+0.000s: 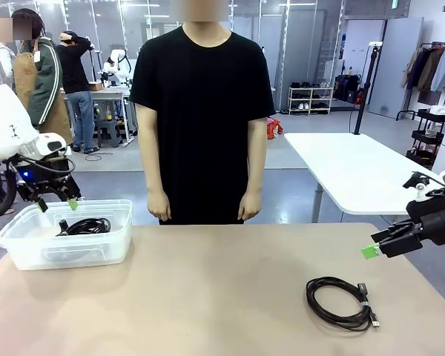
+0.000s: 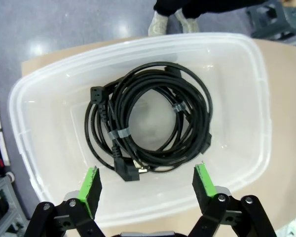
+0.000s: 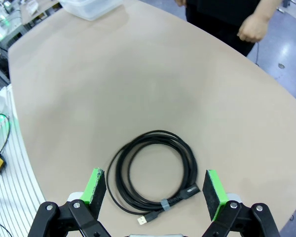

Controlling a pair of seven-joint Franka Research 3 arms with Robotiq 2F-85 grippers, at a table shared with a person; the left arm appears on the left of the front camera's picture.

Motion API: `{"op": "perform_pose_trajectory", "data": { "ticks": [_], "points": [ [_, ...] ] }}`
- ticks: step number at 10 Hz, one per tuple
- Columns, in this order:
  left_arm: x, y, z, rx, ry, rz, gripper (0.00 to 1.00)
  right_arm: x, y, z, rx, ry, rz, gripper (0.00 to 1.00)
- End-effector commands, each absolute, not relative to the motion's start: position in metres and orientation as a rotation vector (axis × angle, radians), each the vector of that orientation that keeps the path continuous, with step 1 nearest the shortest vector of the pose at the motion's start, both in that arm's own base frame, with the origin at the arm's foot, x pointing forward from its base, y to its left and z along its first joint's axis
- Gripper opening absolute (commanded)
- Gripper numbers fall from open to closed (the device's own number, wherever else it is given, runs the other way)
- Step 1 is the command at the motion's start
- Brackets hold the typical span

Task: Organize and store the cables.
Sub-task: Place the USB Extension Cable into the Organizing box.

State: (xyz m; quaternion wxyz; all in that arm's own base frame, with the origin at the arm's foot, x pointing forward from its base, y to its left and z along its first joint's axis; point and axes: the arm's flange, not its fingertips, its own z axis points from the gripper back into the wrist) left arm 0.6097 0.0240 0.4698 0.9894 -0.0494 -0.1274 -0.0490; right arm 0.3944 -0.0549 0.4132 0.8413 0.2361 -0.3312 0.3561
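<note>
Left end effector (image 1: 57,202) (image 2: 148,174) hangs above the clear plastic container (image 1: 30,222) (image 2: 138,44) at the left end of the bench (image 1: 208,297) (image 3: 113,74). Its jaws are spread wide and nothing is between the green pads. Inside the container, coiled black cables (image 1: 89,225) (image 2: 192,113) lie flat on the floor, overlapping each other. They carry grey bands, and a black plug end points toward the near wall. The number of separate coils cannot be told from the wrist view. Right end effector (image 1: 374,245) (image 3: 153,182) is above the right side of the bench with its jaws fully apart and nothing held. Directly beneath it, clear of both pads, a loose cable coil (image 1: 311,297) (image 3: 155,136) lies flat on the bench surface. It is tied by one band, with a small plug end protruding at the near edge, and it is well apart from the container. A person (image 1: 200,111) in a black shirt stands at the far side of the bench with both arms lowered. One hand (image 3: 251,27) shows in the right wrist view, touching nothing.
</note>
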Motion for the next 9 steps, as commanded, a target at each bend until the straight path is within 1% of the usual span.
{"op": "perform_pose_trajectory", "data": {
  "ticks": [1,2,4,5,6,9],
  "points": [
    [0.548,0.034,0.495,-0.119,-0.288,-0.278,0.94,0.413,-0.054,0.422,0.466,-0.627,0.705,1.0],
    [0.522,0.037,0.502,-0.185,-0.312,-0.359,0.94,0.416,-0.05,0.423,0.46,-0.578,0.705,1.0],
    [0.467,0.036,0.505,-0.243,-0.377,-0.503,0.94,0.427,-0.043,0.424,0.406,-0.493,0.712,1.0],
    [0.438,0.033,0.506,-0.3,-0.43,-0.501,0.94,0.431,-0.037,0.427,0.377,-0.46,0.715,1.0],
    [0.404,0.03,0.505,-0.332,-0.456,-0.564,0.94,0.433,-0.028,0.427,0.343,-0.406,0.702,1.0],
    [0.355,0.048,0.5,-0.321,-0.501,-0.772,0.94,0.443,-0.019,0.417,0.325,-0.331,0.631,1.0]
  ]
}}
